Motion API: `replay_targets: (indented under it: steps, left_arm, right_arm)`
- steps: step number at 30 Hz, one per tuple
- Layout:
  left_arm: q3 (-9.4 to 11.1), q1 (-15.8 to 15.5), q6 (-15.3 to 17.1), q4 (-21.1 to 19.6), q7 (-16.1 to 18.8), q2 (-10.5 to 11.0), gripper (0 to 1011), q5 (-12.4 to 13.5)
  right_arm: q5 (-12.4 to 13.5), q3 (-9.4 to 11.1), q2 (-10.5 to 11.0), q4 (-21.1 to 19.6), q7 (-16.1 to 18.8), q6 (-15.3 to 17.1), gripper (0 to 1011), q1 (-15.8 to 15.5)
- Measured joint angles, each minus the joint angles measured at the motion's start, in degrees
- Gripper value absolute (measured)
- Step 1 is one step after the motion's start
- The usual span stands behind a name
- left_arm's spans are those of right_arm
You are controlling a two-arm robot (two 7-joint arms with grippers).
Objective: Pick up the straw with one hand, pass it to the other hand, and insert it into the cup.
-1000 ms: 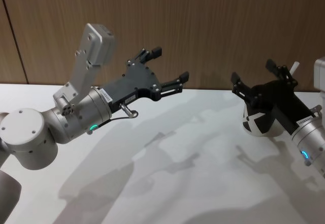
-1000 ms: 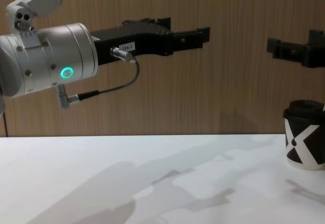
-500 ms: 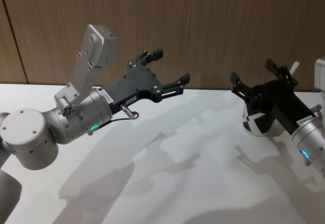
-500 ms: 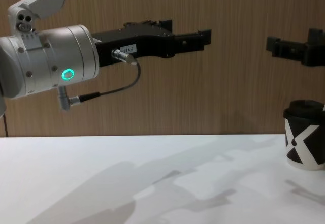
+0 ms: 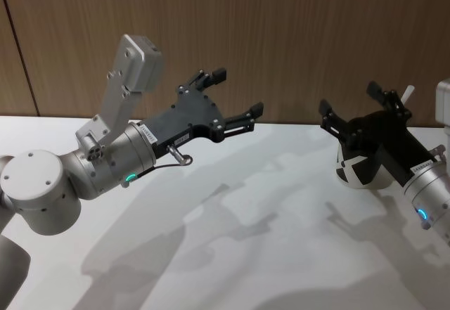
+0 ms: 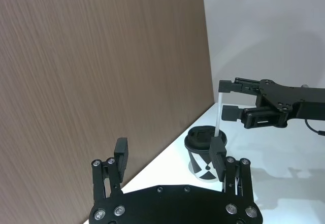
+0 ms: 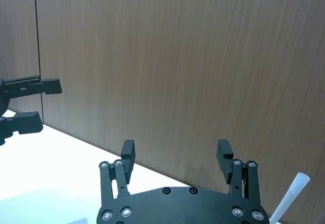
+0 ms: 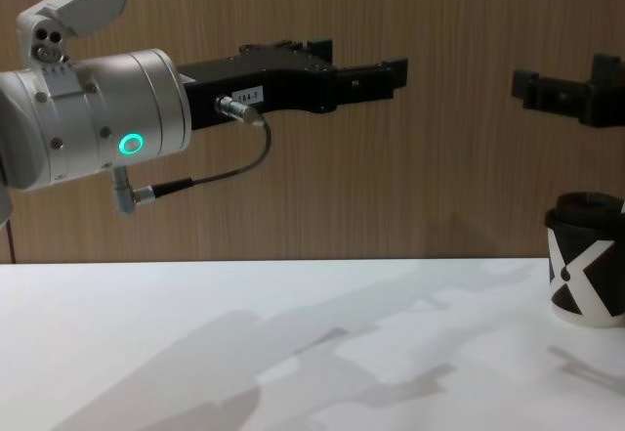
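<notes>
The black cup (image 6: 201,154) with a white X stands on the table at the right, and the white straw (image 6: 217,125) stands upright in its lid. My right gripper (image 5: 349,99) hovers open just above the cup (image 5: 349,171), with nothing between its fingers. The straw's tip (image 5: 408,92) pokes up just outside one finger, and it also appears beside the right gripper (image 7: 175,154) as the straw (image 7: 290,197). At mid-left, my left gripper (image 5: 238,92) hangs open and empty, high over the table and well apart from the cup (image 8: 588,275).
A wood-panelled wall (image 5: 295,29) runs close behind the white table (image 5: 246,218). Bare tabletop stretches between the two arms and toward the front. The left gripper's black cable (image 8: 210,172) loops under its wrist.
The left gripper has drifted very slightly to the right. The right gripper, cup and straw have stayed still.
</notes>
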Motion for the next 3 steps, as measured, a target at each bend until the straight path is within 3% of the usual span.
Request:
replay_targets:
  steps: [3]
  left_arm:
    - [0.0,0.0,0.0,0.0,0.0,0.0,1003,0.0]
  right_arm:
    - [0.0,0.0,0.0,0.0,0.0,0.0,1001,0.0]
